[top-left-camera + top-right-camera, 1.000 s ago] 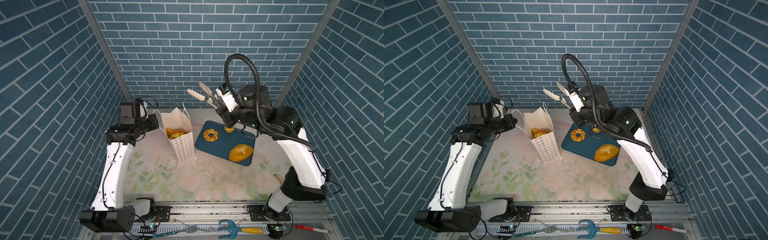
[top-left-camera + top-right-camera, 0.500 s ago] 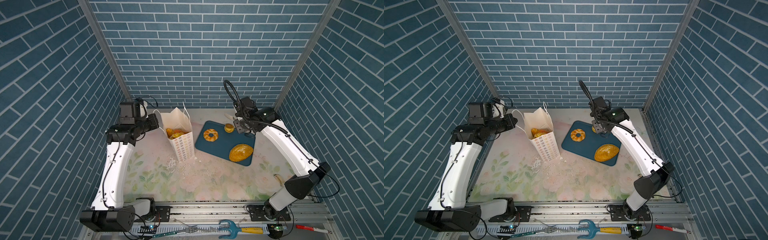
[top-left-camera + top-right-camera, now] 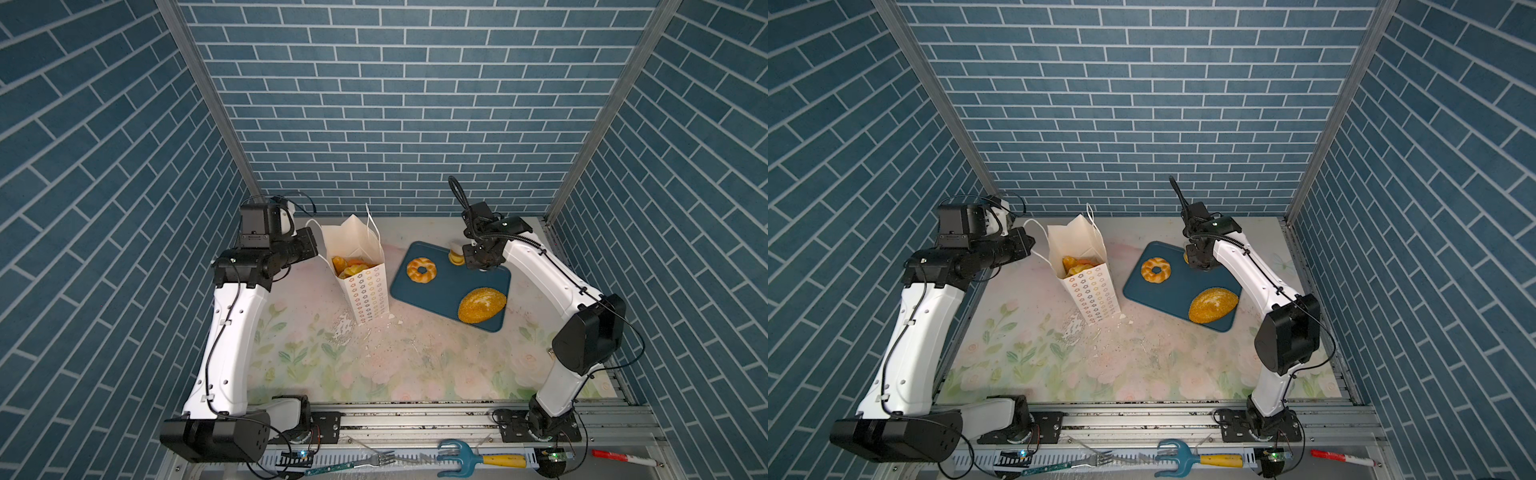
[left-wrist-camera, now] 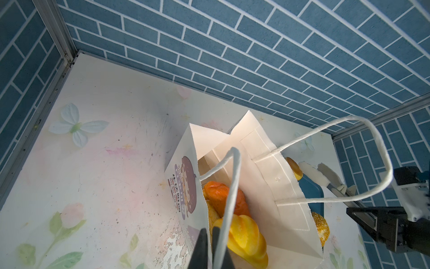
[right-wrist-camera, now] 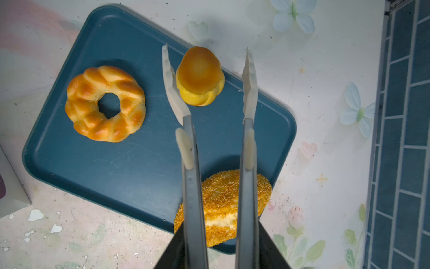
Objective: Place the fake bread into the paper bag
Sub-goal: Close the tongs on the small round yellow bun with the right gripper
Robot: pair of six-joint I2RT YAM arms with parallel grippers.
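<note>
L gripper sits at 9 o'clock of the tall white paper bag, jaws pinched together on the bag's thin white cord handle. The bag stands upright on the floral-print tabletop w/ its mouth open. Inside are several pcs of golden-orange fake bread, incl. a ridged yellow one and a glossy orange one; the rest is hidden by the bag wall.

At 3 o'clock of the bag, near but apart, lies a dark blue rectangular tray w/ three pcs on it:
- Golden twisted ring at the tray's 10 o'clock.
- Small round golden bun at 1 o'clock, by the far rim.
- Large oval seeded loaf at 5 o'clock, lying partly over the rim.

R gripper points down at the bun, its long pale fingers spread apart, one on each side. One finger looks to be touching the bun's side, though the wrist view doesn't settle it; the other is clear of it.
</note>
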